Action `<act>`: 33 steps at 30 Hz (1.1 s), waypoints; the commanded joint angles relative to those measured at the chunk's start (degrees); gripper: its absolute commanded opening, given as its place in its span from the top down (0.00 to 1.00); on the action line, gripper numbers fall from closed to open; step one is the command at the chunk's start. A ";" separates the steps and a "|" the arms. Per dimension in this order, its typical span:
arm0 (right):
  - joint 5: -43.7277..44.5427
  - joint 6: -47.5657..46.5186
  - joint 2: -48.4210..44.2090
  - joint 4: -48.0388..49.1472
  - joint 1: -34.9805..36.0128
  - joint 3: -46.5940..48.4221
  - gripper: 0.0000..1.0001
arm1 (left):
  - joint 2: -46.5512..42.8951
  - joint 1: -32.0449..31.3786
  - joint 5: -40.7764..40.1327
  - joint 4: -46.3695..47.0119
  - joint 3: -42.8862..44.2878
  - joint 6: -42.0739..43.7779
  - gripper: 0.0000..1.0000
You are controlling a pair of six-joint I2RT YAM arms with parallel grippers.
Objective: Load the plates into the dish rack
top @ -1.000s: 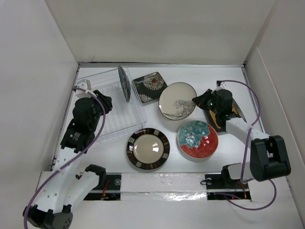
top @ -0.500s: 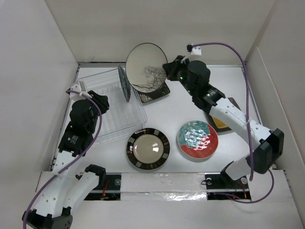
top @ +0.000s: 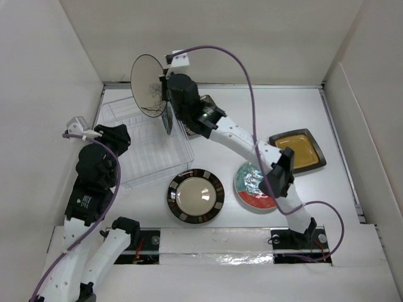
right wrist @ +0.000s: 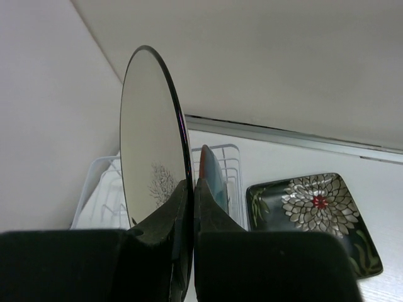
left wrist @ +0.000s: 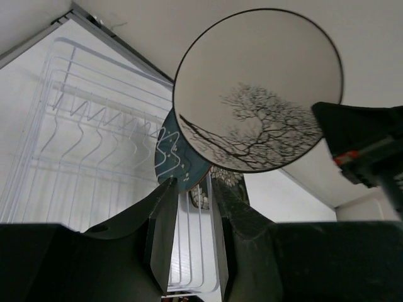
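My right gripper (top: 165, 88) is shut on the rim of the cream tree plate (top: 148, 85) and holds it upright on edge above the far end of the dish rack (top: 148, 154). In the right wrist view the fingertips (right wrist: 181, 192) pinch that plate (right wrist: 148, 145), just left of the teal plate (right wrist: 211, 173). The teal plate (top: 167, 119) stands in a slot at the rack's right end. My left gripper (top: 116, 135) is open and empty over the rack's left side. Its wrist view shows the rack wires (left wrist: 82, 138), the teal plate (left wrist: 179, 167) and the tree plate (left wrist: 258, 88).
The striped-rim plate (top: 196, 195) lies near the front centre. The red-and-teal plate (top: 252, 189) is partly under the right arm. The black amber-centred plate (top: 298, 150) lies at the right. The black floral plate (right wrist: 315, 211) lies right of the rack. White walls stand all around.
My right arm has carried the tree plate left, from the back centre to above the rack's far end. My left gripper has risen a little and shifted slightly left.
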 commanded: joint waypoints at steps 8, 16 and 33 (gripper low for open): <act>17.44 -19.93 11.87 15.40 5.33 16.67 1.00 | -1.67 -0.98 -6.06 -0.96 1.77 -3.36 0.75; 22.90 -33.56 17.59 23.41 6.47 18.42 1.00 | -1.67 -2.03 -6.68 -1.66 2.03 -3.37 0.75; 28.43 -39.56 26.12 31.42 7.00 14.12 1.00 | -2.37 -2.03 -12.56 -5.34 4.31 -6.96 0.75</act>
